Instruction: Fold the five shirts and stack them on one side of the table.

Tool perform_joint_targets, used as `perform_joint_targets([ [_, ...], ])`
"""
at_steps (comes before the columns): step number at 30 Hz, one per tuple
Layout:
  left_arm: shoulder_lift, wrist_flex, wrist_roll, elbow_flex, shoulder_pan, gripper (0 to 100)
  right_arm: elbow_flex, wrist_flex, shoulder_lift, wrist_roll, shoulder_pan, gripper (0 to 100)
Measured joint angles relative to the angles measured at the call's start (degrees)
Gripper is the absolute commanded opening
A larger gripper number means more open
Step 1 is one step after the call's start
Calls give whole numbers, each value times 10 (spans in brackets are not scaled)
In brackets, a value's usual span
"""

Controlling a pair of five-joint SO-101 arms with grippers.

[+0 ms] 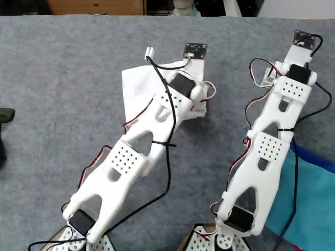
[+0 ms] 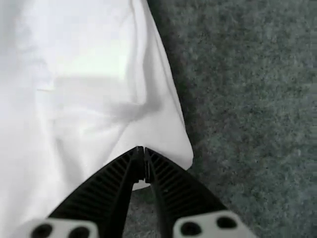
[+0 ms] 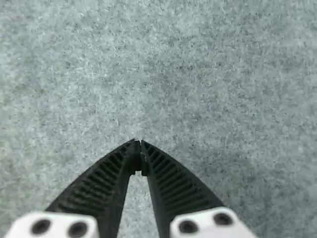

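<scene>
1. The left gripper point(image 2: 143, 159) was closed tip to tip, and a fold of the white shirt point(image 2: 89, 89) appeared to be pinched between its jaws at the cloth's edge. That grip suited lifting or dragging the edge to make a fold.
2. The shirt lay partly bunched on the grey table cover point(image 2: 247, 99), toward the far middle of the table and under the left arm.
3. The right gripper point(image 3: 138, 157) was also closed, with nothing in it. It sat low over bare cover, well apart from the shirt, probably kept out of the way.
4. Teal cloth point(image 1: 309, 204) lay at the table's near right edge, beside the right arm's base. It was likely other shirts waiting or stacked.
</scene>
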Motion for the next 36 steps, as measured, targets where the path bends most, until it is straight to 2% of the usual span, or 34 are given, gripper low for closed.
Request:
perform_joint_targets([
  [3, 0, -39, -4, 0, -45, 19, 0, 0, 0, 0, 0, 5],
  [7, 28, -132, -11, 36, -121, 19, 0, 0, 0, 0, 0, 5],
  [12, 51, -164, -17, 50, -139, 19, 0, 0, 0, 0, 0, 5],
  [19, 54, -114, -18, 47, -118, 19, 0, 0, 0, 0, 0, 5],
  [26, 55, -33, -18, -45, -70, 19, 0, 0, 0, 0, 0, 5],
  [30, 55, -22, -18, -83, -62, 19, 0, 0, 0, 0, 0, 5],
  [36, 55, -19, -17, -68, -56, 19, 0, 0, 0, 0, 0, 5],
])
